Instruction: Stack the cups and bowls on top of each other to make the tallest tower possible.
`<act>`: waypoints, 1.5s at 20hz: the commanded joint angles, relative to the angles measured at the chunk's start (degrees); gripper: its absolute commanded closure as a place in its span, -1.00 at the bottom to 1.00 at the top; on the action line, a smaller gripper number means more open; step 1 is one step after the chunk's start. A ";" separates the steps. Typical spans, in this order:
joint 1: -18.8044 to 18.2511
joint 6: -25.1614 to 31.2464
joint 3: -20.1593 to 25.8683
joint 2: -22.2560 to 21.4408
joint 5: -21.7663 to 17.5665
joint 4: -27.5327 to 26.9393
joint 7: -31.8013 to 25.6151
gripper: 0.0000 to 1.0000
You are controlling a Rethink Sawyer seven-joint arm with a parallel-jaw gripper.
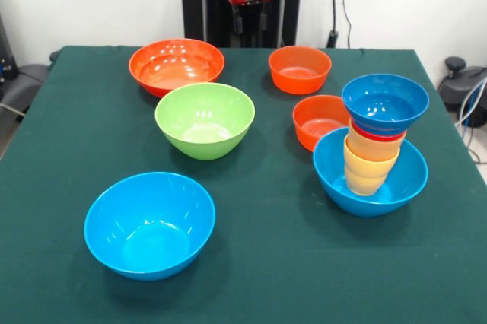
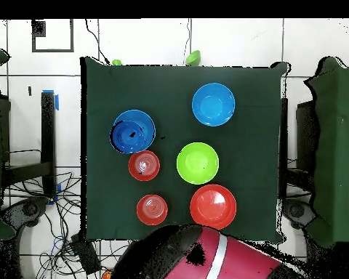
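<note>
At the right of the front view stands the tower: a large light-blue bowl (image 1: pixel 332 179) at the base, yellow-orange cups (image 1: pixel 368 163) nested in it, a red cup (image 1: pixel 375 135) showing only its rim, and a small dark blue bowl (image 1: pixel 384 103) on top. The column leans a little to the right. From overhead the tower's base bowl (image 2: pixel 145 120) and dark blue top (image 2: pixel 125 136) sit left of centre. The gripper (image 1: pixel 251 20) hangs drawn back beyond the far table edge, well away from every bowl. The arm (image 2: pixel 206 258) fills the bottom of the overhead view.
Loose on the green cloth (image 1: pixel 289 263) are a large light-blue bowl (image 1: pixel 148 223) (image 2: pixel 213 104), a green bowl (image 1: pixel 205 119) (image 2: pixel 198 163), a large orange bowl (image 1: pixel 176 65) (image 2: pixel 213 206) and two small orange bowls (image 1: pixel 300 69) (image 1: pixel 319 120).
</note>
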 commanded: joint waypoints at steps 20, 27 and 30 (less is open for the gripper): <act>-2.80 10.53 10.26 -12.26 -2.96 -9.22 1.20 -1.00; -6.75 14.33 15.87 -16.50 -3.19 -8.56 0.28 -1.00; -7.75 14.97 17.42 -16.35 -3.15 -9.52 0.18 -1.00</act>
